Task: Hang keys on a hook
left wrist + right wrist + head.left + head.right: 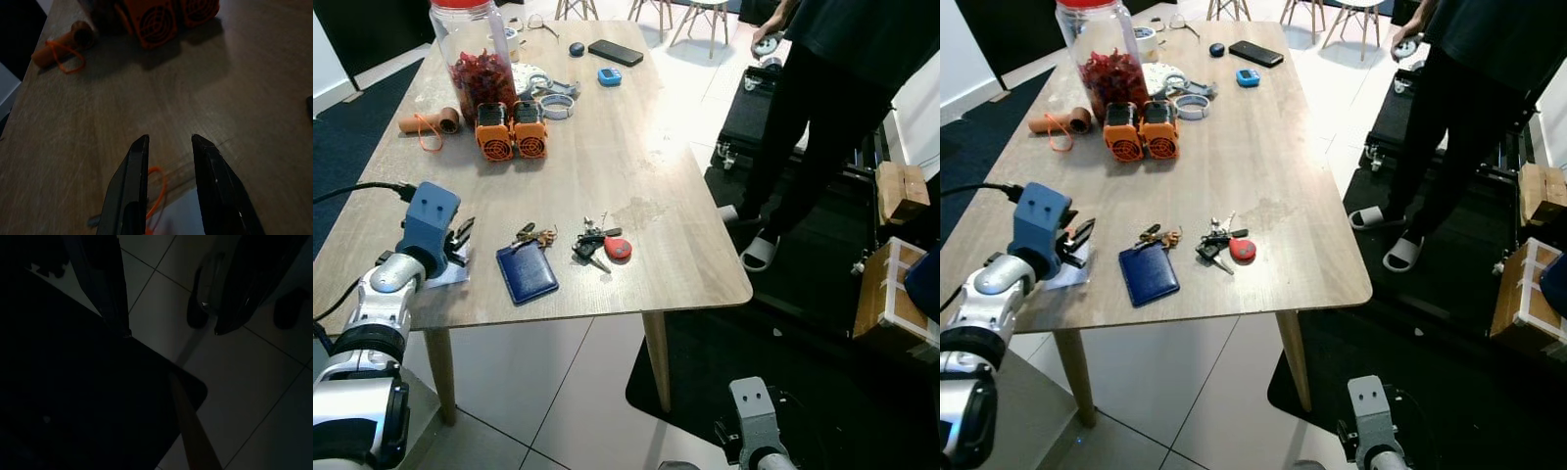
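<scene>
Left gripper (462, 235) sits low over the table (636, 157) near its front-left edge, fingers (132, 176) parted a narrow gap, nothing between them. Under the tips lies a pale paper scrap (445, 274) with a thin orange loop (155, 188); the loop is clear in the wrist view, lost in the head views.

Landmark: the blue wallet (526, 272). The gripper is just to the wallet's left. One small key bunch (536, 235) touches the wallet's far edge. The main keys (597, 246) with the red fob (618, 248) lie just to the wallet's right, bunch axis roughly along the table front.

So the keys lie to the gripper's right, past the wallet. The left arm is nearer, I'd judge. The right arm (756, 421) hangs idle below table level; can't tell its finger state, wrist view too dark.

No hook found in any view. A person (822, 108) stands off the table's right side.
</scene>
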Tool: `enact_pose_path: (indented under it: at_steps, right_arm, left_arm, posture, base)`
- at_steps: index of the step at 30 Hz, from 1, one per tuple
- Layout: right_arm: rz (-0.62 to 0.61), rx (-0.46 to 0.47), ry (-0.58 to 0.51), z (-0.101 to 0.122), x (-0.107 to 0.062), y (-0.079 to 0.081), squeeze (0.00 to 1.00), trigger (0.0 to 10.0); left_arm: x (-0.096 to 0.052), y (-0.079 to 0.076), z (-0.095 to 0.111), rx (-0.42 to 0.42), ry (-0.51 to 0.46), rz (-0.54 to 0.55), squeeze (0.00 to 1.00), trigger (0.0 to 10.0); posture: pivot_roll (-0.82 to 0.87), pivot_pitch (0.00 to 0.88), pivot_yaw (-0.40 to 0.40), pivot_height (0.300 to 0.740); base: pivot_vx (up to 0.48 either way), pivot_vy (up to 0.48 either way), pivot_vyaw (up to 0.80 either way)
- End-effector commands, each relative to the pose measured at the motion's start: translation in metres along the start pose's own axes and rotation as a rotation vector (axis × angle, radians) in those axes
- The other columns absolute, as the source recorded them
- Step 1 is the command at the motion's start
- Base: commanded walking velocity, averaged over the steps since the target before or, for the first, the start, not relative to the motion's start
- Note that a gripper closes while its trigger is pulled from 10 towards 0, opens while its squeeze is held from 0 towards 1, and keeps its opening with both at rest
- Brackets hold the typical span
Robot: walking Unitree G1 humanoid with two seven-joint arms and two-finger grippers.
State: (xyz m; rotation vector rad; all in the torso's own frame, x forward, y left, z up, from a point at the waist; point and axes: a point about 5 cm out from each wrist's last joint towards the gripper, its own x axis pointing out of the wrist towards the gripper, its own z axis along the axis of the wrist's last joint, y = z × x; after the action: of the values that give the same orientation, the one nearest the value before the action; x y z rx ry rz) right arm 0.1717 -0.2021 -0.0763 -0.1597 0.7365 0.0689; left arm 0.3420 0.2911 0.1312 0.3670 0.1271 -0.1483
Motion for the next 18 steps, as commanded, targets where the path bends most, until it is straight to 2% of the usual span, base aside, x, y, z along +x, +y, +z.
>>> enact_pose_path:
  at_steps: [1,9,14,18]
  right_arm:
    - [0.002,0.003,0.008,-0.003,-0.001,0.001,0.0,10.0]
    - [0.001,0.003,0.007,-0.003,-0.001,0.0,0.0,10.0]
    - [-0.002,0.004,0.01,-0.004,-0.002,-0.001,0.0,10.0]
    - [-0.002,0.003,0.011,-0.005,-0.002,-0.001,0.0,10.0]
  left_arm:
    - [-0.008,0.009,-0.01,0.017,0.05,0.024,0.0,10.0]
    - [-0.013,0.014,-0.018,0.015,0.094,0.026,0.0,10.0]
    - [-0.017,0.016,-0.027,-0.086,0.129,0.018,0.0,10.0]
    - [-0.018,0.013,-0.03,-0.117,0.134,0.013,0.0,10.0]
  posture:
    - [0.03,0.076,-0.023,0.74]
    - [0.02,0.077,-0.023,0.74]
    - [0.02,0.078,-0.022,0.74]
    - [0.02,0.078,-0.022,0.74]
  base:
    - [0.0,0.0,0.0]
    - [0.0,0.0,0.0]
    - [0.0,0.0,0.0]
    - [0.0,0.0,0.0]
